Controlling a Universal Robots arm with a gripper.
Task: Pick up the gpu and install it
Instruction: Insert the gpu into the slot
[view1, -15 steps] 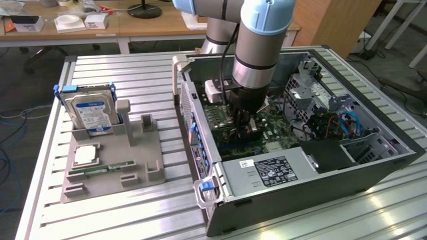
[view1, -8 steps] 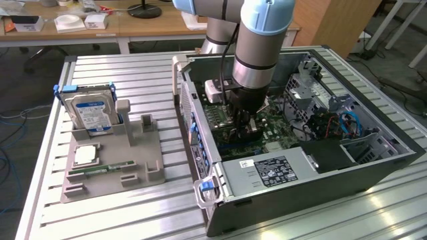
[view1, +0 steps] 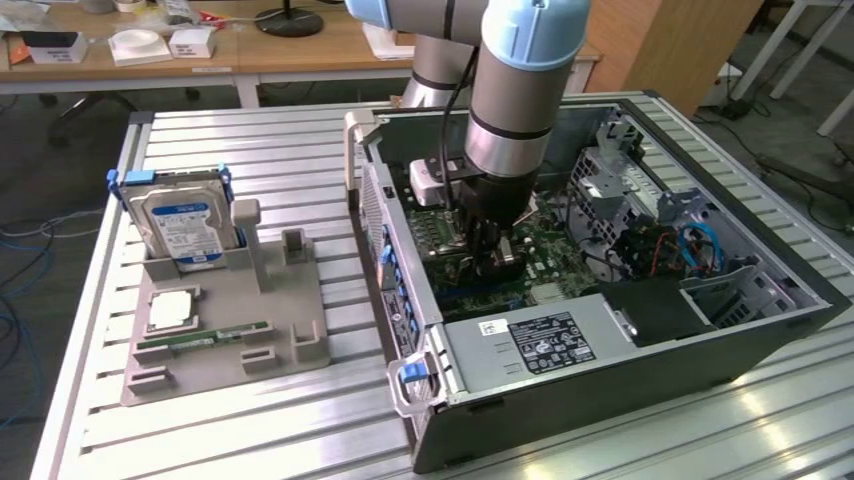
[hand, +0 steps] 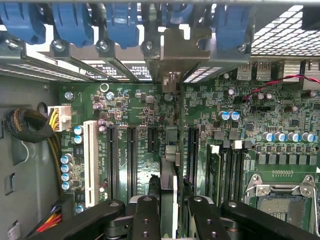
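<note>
Hard drive (view1: 184, 225) and power supply (view1: 541, 342) labels are illegible.

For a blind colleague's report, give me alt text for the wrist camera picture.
The pincer grips the gpu edge-on, upright over the green motherboard between its dark expansion slots. The card's metal bracket sits by the case's rear slot openings, beside blue latches.

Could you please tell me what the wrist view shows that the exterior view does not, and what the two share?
Wrist view: the gpu edge-on between the fingers of the pincer, over a black slot, its metal bracket at the rear opening beside blue latches; also a white slot. Exterior view: the hard drive and memory stick on the grey holder outside the computer case, plus the power supply. Both: the pincer low inside the open computer case, above the green motherboard.
</note>
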